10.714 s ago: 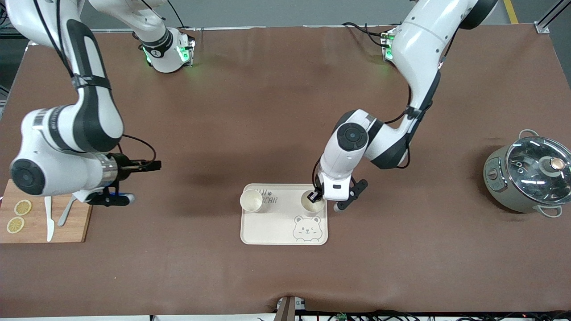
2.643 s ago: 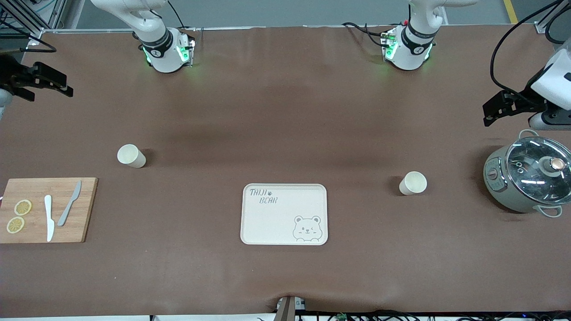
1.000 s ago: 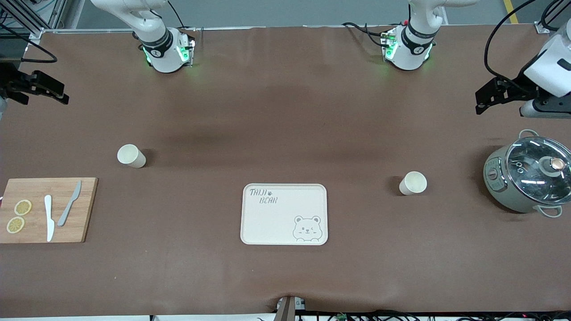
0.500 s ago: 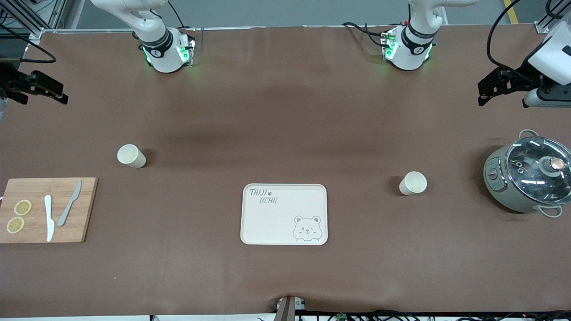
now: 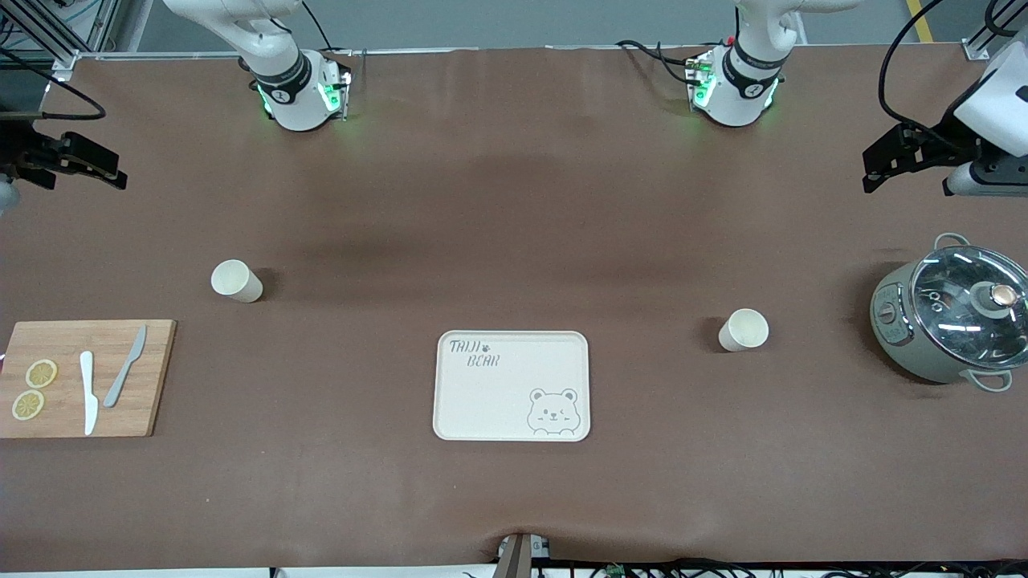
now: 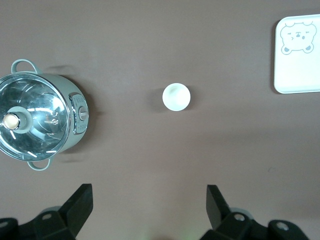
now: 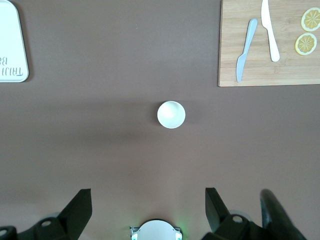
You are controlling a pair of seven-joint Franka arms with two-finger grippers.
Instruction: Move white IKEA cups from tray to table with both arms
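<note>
1. I take the bear-printed tray (image 5: 511, 386) as my landmark; it holds nothing.
2. One white cup (image 5: 236, 281) stands upright toward the right arm's end from the tray, farther from the front camera, near the cutting board (image 5: 80, 378).
3. The other white cup (image 5: 743, 330) stands toward the left arm's end, between tray and pot (image 5: 952, 322).
4. I see the left gripper (image 6: 149, 210) high over the table, fingers spread wide, empty.
5. The right gripper (image 7: 148, 210) is likewise spread and empty.
</note>
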